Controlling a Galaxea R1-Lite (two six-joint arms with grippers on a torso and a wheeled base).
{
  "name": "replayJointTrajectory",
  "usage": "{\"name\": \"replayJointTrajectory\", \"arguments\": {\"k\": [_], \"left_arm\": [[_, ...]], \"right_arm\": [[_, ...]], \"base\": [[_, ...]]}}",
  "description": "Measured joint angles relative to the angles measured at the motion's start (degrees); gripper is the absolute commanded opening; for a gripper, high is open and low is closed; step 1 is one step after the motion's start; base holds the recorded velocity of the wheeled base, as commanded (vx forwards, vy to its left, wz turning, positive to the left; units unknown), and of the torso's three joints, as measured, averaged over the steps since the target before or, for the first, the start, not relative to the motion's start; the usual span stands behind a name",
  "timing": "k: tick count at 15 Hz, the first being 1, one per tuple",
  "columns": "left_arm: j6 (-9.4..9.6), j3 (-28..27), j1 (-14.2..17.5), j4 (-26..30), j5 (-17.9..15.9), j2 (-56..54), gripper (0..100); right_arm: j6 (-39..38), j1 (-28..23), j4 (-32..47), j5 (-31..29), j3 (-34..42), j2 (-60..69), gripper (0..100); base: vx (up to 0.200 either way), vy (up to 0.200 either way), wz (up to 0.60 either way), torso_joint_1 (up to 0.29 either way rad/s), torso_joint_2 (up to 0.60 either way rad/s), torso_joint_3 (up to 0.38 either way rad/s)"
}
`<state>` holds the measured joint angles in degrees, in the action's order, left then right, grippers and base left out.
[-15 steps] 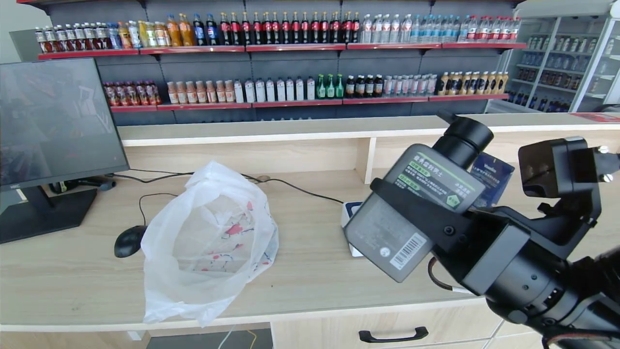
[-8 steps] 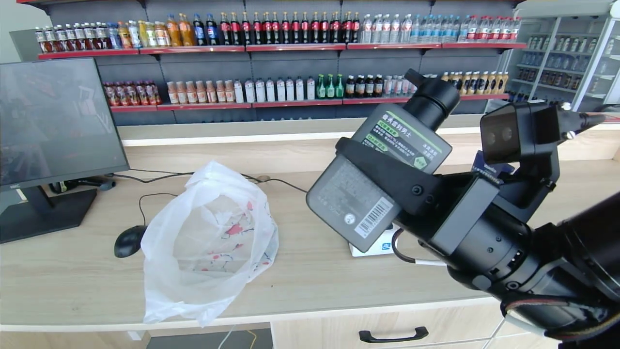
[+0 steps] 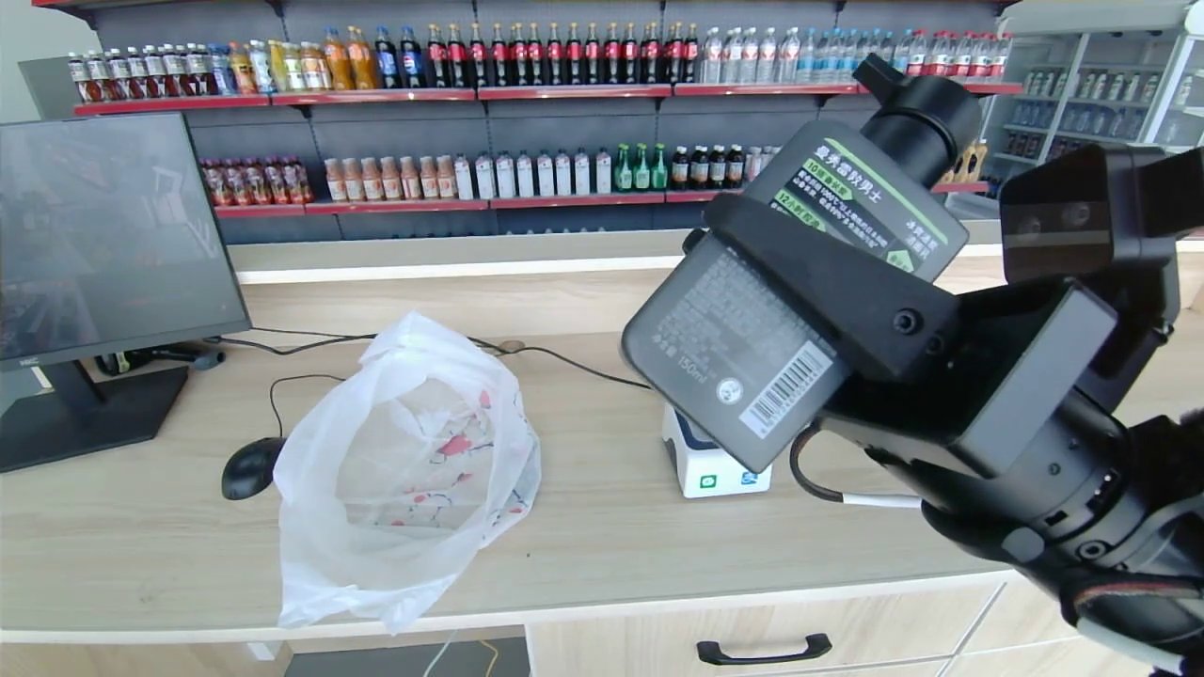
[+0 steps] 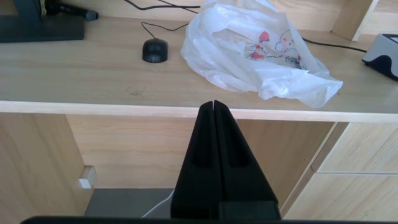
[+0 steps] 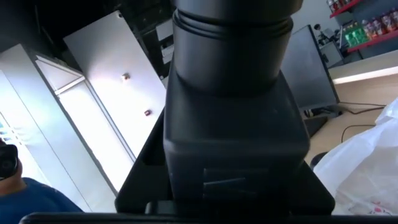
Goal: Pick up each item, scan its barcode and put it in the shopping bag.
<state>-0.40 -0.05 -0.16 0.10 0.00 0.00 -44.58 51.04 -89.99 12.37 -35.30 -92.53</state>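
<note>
My right pincer (image 3: 743,244) pinches the grey bottle (image 3: 743,357) above the scanner (image 3: 710,465), cap toward 1 o'clock; shopping bag (image 3: 404,480) at its 9 o'clock. Left pincer (image 4: 213,109) pressed together.

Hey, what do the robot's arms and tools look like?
All matte black. The right tool has a broad flat finger with screws, a boxy camera, and a thin black-and-white cable looping out. The left tool has long tapered fingers.

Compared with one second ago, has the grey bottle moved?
Yes. The grey bottle rose: its cap now overlaps the top shelf, not the counter ledge.
</note>
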Motion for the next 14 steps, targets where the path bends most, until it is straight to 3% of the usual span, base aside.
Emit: {"name": "replayJointTrajectory", "arguments": {"k": [14], "left_arm": [[-0.02,0.0,0.0,0.0,0.0,0.0,0]], "right_arm": [[0.3,1.6,0.0,0.0,4.5,4.8,0]], "base": [[0.000,0.000,0.00,0.000,0.00,0.000]]}}
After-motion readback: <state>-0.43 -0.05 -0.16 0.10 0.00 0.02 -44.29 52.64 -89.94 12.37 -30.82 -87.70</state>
